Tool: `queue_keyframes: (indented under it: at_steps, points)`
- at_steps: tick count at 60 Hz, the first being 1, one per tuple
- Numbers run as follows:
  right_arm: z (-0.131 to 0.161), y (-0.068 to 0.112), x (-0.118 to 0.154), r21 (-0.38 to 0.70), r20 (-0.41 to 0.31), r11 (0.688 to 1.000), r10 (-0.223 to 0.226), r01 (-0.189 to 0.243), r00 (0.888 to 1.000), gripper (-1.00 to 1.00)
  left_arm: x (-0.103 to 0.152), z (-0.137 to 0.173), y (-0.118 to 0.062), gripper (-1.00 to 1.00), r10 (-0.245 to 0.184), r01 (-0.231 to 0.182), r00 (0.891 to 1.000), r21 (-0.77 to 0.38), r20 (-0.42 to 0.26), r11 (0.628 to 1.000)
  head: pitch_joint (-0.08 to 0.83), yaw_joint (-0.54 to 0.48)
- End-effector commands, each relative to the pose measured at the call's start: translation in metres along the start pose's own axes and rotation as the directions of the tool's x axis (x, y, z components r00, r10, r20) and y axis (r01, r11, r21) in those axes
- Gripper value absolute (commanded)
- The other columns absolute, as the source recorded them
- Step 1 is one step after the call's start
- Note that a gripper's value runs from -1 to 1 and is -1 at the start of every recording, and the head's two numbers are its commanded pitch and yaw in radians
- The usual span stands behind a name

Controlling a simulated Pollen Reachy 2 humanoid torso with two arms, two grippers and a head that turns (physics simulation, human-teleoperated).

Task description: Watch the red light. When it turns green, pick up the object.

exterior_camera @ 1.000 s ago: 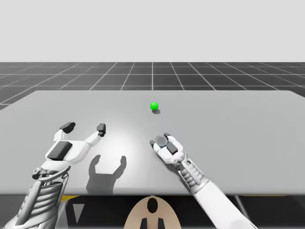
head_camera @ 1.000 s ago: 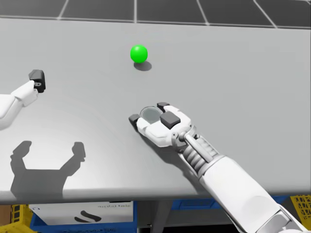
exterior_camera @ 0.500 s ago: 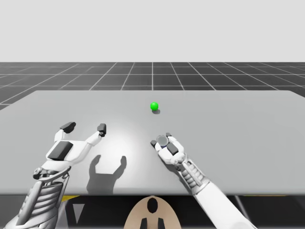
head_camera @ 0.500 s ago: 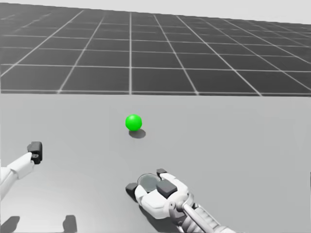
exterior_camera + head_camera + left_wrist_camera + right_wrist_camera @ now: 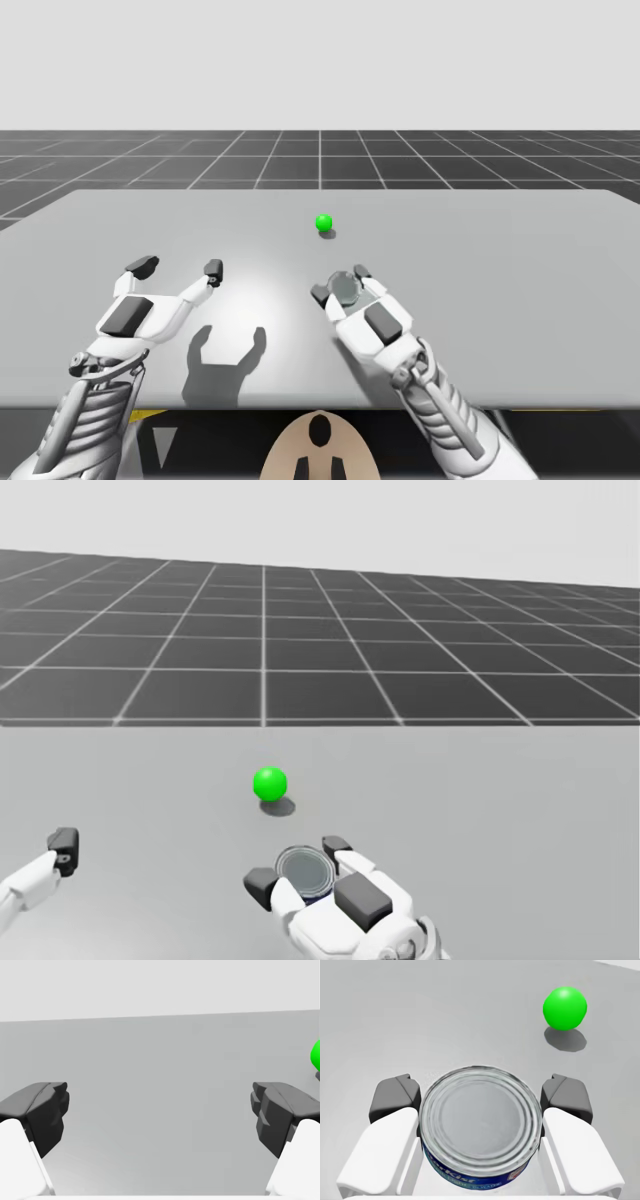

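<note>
The light (image 5: 323,223) is a small green ball on the grey table (image 5: 500,250), also in the head view (image 5: 270,783). A short round can (image 5: 480,1115) with a silver lid and a blue side sits between the fingers of my right gripper (image 5: 480,1096), which is shut on it from both sides. In the high view the can (image 5: 345,289) and right gripper (image 5: 341,283) are just near of the light, held above the table. The head view shows the can (image 5: 303,870) in the right gripper (image 5: 298,867). My left gripper (image 5: 177,267) hovers open at the left, nothing between its fingers (image 5: 42,1110).
A dark grid floor lies beyond the table's far edge. From the left wrist view the green light (image 5: 316,1055) is off beside the right-hand finger. The left arm's shadow (image 5: 225,355) falls on the table near the front edge.
My right gripper has risen with the can held in it and come closer to the high camera. My head has turned upward. The left arm has stayed still.
</note>
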Motion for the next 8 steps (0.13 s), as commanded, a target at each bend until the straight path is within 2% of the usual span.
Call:
queue_keyframes:
  at_steps: [1,3,6,7,8]
  points:
    - [0.037,0.011,0.067,-0.007,0.201,1.000,0.010,-0.009,0.980,0.96,0.000,0.000,0.000,-1.00,0.001,-0.001,1.000,0.000,0.000,1.000,0.283,-0.12]
    - [0.046,0.010,0.080,-0.025,0.241,1.000,0.023,-0.017,0.970,0.96,0.000,0.000,0.000,-1.00,0.001,-0.001,1.000,-0.001,0.001,1.000,0.282,-0.12]
    - [0.059,0.008,0.102,-0.044,0.317,0.999,0.026,-0.013,0.948,0.97,0.000,0.000,0.000,-1.00,0.000,0.000,1.000,-0.002,0.001,1.000,0.279,-0.13]
    - [0.064,0.008,0.110,-0.061,0.360,0.998,0.039,-0.018,0.932,0.98,0.000,0.000,0.000,-1.00,0.000,0.000,1.000,-0.002,0.002,1.000,0.278,-0.12]
    - [0.069,0.006,0.119,-0.081,0.407,0.996,0.060,-0.029,0.911,0.98,0.000,0.000,0.000,-1.00,0.000,0.000,1.000,-0.003,0.002,1.000,0.278,-0.12]
